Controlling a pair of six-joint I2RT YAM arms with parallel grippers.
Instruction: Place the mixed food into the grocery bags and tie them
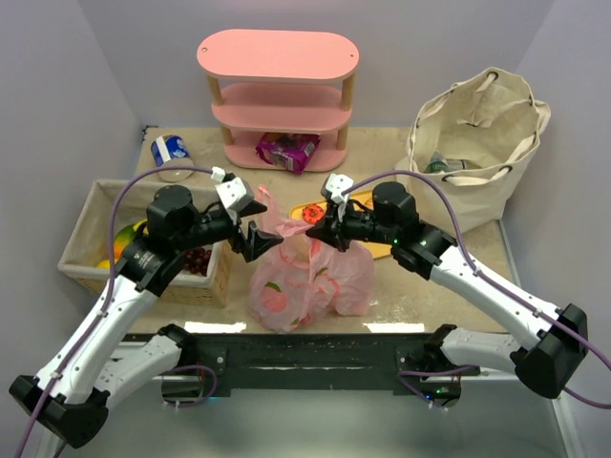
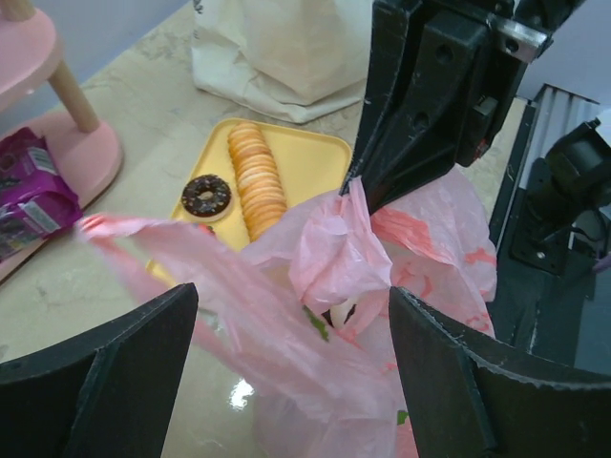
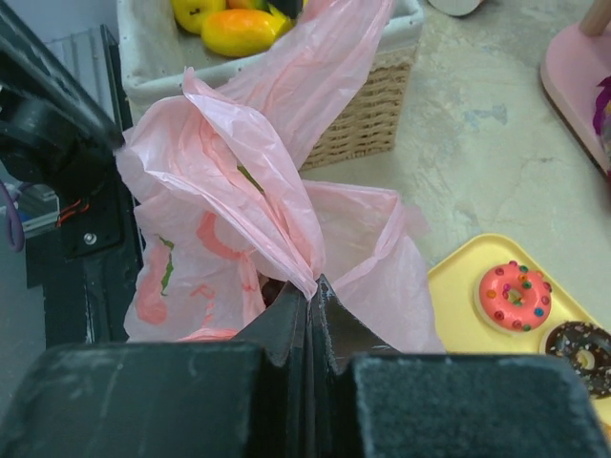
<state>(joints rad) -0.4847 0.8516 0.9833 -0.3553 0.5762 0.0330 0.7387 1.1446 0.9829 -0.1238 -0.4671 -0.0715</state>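
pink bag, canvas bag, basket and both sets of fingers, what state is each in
pink bag, filled, standing, top gathered but not knotted
canvas bag, upright, mouth open
basket, holding fruit
left fingers, open around a fold of the pink bag
right fingers, shut on the pink bag's plastic

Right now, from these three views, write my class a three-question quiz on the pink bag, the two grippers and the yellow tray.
1. True or false: the right gripper is shut on the pink bag.
2. What lies on the yellow tray? A. doughnuts and biscuits; B. drink cans; C. water bottles.
3. Fill the gap: the jaws of the left gripper stand ____.
Key: 1 true; 2 A; 3 open.
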